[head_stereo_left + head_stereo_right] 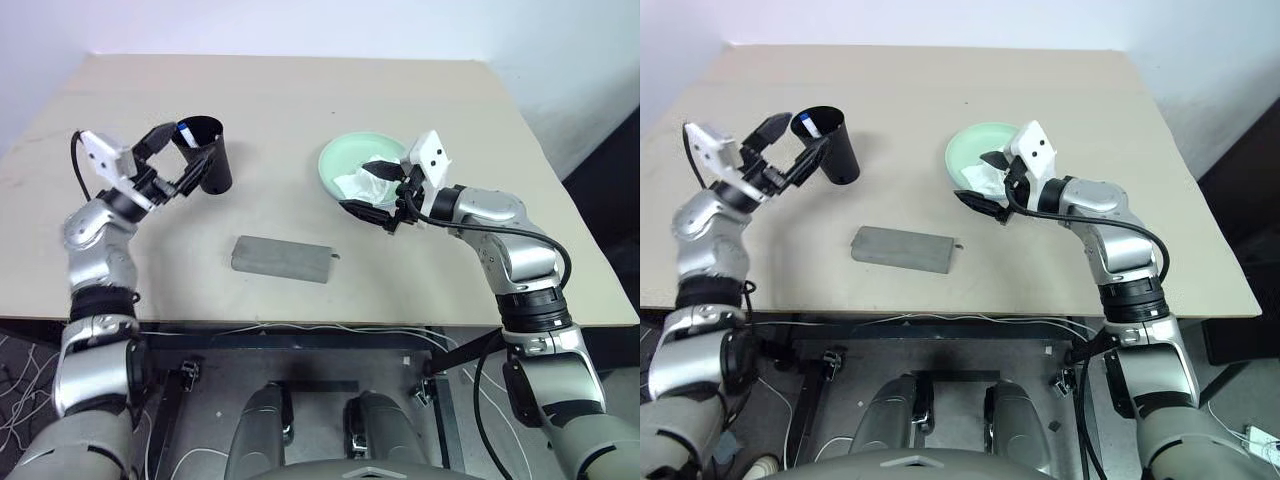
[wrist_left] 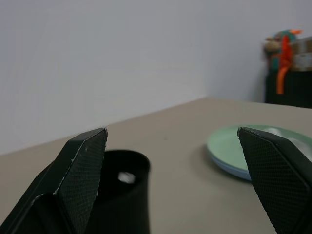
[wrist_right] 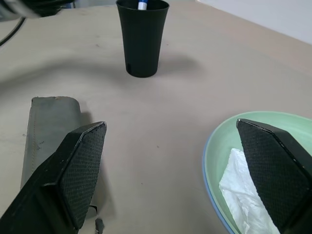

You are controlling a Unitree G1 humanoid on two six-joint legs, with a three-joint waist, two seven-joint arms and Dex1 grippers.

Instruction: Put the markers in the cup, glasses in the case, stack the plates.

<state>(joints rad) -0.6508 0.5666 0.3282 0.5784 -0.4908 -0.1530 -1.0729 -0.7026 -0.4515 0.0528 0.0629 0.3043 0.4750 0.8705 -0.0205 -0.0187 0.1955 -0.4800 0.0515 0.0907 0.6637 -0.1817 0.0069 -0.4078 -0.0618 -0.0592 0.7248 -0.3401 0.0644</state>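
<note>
both pincers are seen spread wide and empty. left gripper (image 1: 183, 157) is held just beside the cup (image 1: 208, 152), its fingers to either side of the rim and not pressed on it. right gripper (image 1: 388, 196) is held over the near edge of the plates (image 1: 342, 157), mint green stacked on light blue, with a crumpled tissue (image 1: 362, 182) on top. the cup stands upright on the table (image 1: 300, 100), long axis vertical, and a marker (image 3: 142, 5) is stood in it, blue end up. the case (image 1: 282, 258) is lain flat and closed near the table's front edge, long axis running left to right
</note>
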